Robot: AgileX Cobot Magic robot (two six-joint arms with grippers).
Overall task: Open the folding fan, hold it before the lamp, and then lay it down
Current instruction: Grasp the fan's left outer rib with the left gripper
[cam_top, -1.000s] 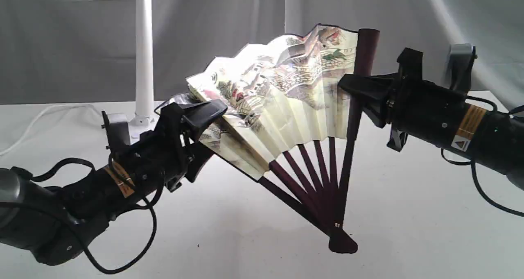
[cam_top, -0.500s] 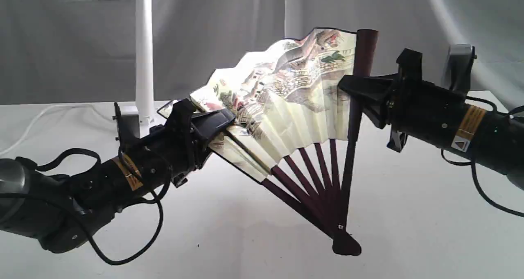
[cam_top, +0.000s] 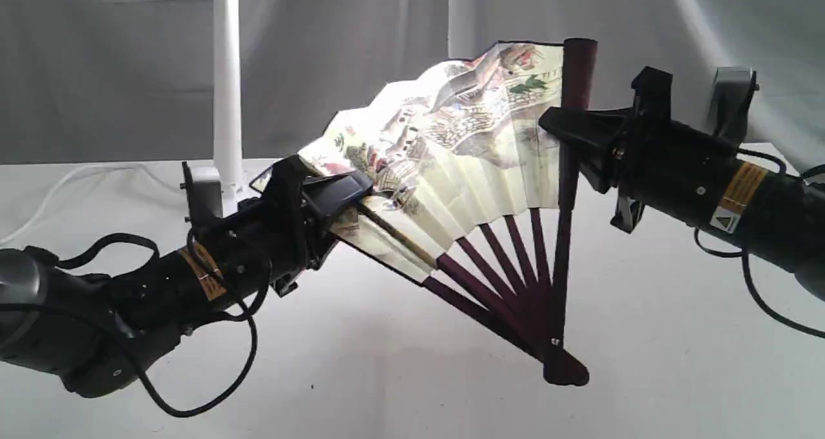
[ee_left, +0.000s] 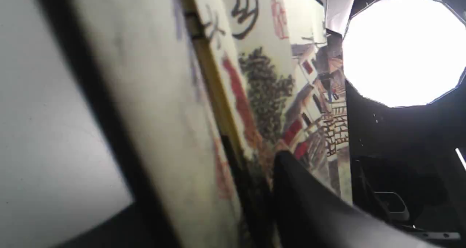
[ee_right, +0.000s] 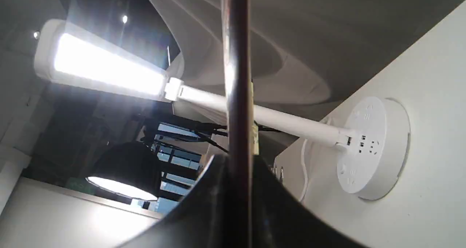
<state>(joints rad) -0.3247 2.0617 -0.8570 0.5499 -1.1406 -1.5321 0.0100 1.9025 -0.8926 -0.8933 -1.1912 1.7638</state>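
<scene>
Far left in the exterior view, the lamp [cam_top: 227, 104]: white post upright on the surface [cam_top: 387, 394], head cut off by the top edge there, lit in the right wrist view

Just right of the lamp's base and nearer the camera, the left claw [cam_top: 351, 204], closed onto the lowest outer folds of the folding fan [cam_top: 451, 155], one finger over the painted paper and the rest beneath; shown close up in the left wrist view as a dark finger [ee_left: 309, 204] pressed against the leaf

Further right of the lamp, the fan itself, carried between both arms, partly spread and well short of a half circle, pleats bunched near the left claw, pivot [cam_top: 566, 371] low, touching the surface or just above it: cannot tell which

Farthest right of the lamp, the right claw [cam_top: 557, 126], pinched together on the near-upright guard stick [cam_top: 575, 71] a little below its top end

Judged progress: opening well under way but not finished, with more spread to be gained by drawing the lower edge down and away from the stick. Holding before the lamp only loosely met, with the lamp visible beyond the stick in the right wrist view yet the leaf not squarely in front of it. Laying down not yet begun
</scene>
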